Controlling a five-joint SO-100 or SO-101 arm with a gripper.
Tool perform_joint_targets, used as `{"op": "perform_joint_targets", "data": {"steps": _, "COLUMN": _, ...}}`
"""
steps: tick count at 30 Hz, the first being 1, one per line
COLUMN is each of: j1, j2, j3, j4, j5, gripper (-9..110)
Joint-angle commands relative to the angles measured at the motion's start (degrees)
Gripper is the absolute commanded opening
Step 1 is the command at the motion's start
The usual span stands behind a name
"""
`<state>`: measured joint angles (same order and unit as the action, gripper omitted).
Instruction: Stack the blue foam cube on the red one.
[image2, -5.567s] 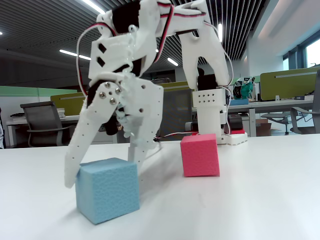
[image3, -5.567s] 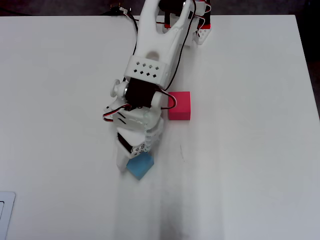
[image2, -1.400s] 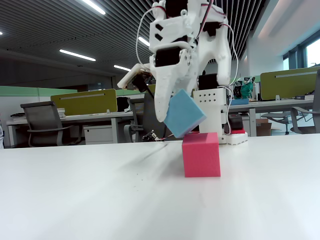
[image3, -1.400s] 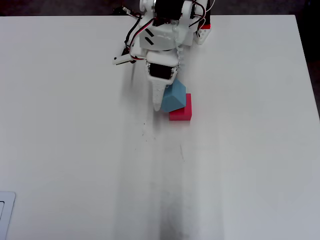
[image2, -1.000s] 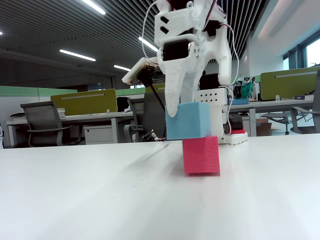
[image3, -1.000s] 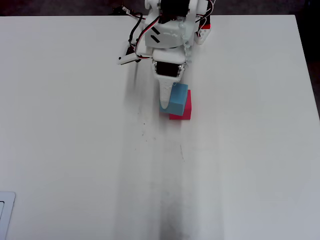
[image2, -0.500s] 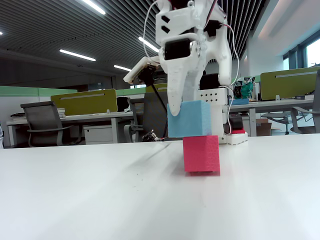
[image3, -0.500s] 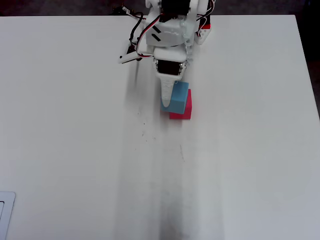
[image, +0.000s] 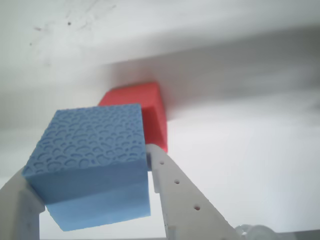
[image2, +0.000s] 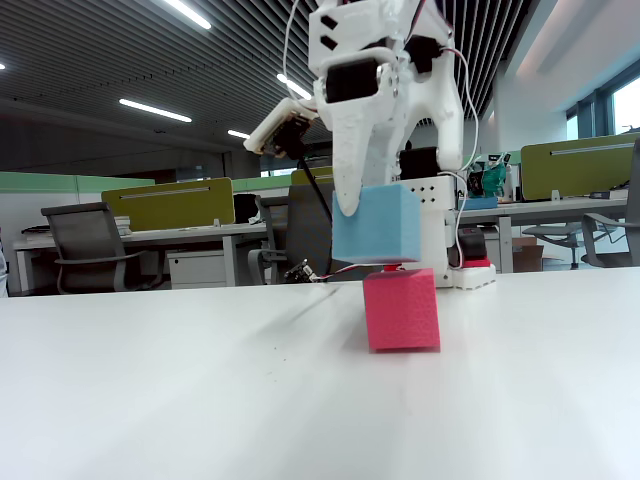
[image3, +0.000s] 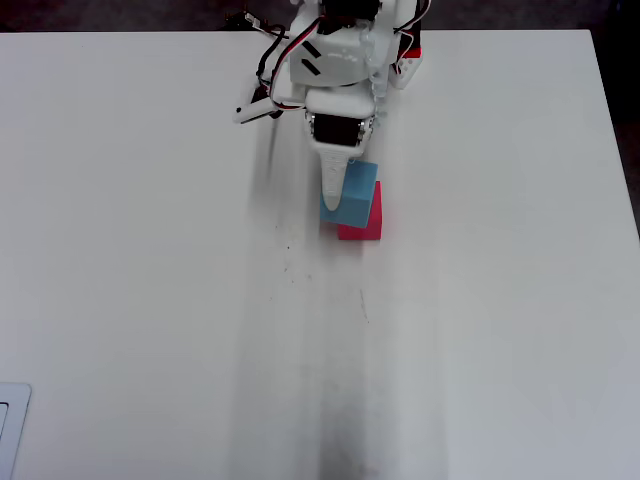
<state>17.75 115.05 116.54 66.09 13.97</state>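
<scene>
Two foam cubes sit near the middle of the fixed view. The gripper (image2: 362, 205) holds the blue cube (image2: 377, 224) clamped between its fingers, in the air above the red cube (image2: 402, 308), which rests on the white table (image2: 180, 380). The blue cube sits offset toward the left of the frame relative to the red one and appears slightly tilted; whether its lower edge touches the red top cannot be told.

In the overhead view, the blue cube (image3: 352, 194) covers only part of the red cube (image3: 366, 222), overlapping its upper-left portion.

In the wrist view, the red cube (image: 145, 112) lies beyond and to the right of the blue cube (image: 95, 165).

Risk: releasing at this offset would probably leave the blue cube overhanging, so it may tip and fall to the table. Cause: incomplete alignment over the red top. A tilted descent could also push the light red cube aside.
</scene>
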Motion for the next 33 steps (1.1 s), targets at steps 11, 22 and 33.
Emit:
{"op": "perform_joint_targets", "data": {"steps": 11, "j1": -0.97, "j2": 0.44, "j3": -2.99, "j4": 2.55, "j5": 1.23, "gripper": 22}}
{"op": "perform_joint_targets", "data": {"steps": 22, "j1": -0.62, "j2": -0.44, "j3": 1.67, "j4": -0.09, "j5": 1.23, "gripper": 22}}
{"op": "perform_joint_targets", "data": {"steps": 33, "j1": 1.32, "j2": -2.29, "j3": -1.76, "j4": 1.41, "j5": 1.23, "gripper": 28}}
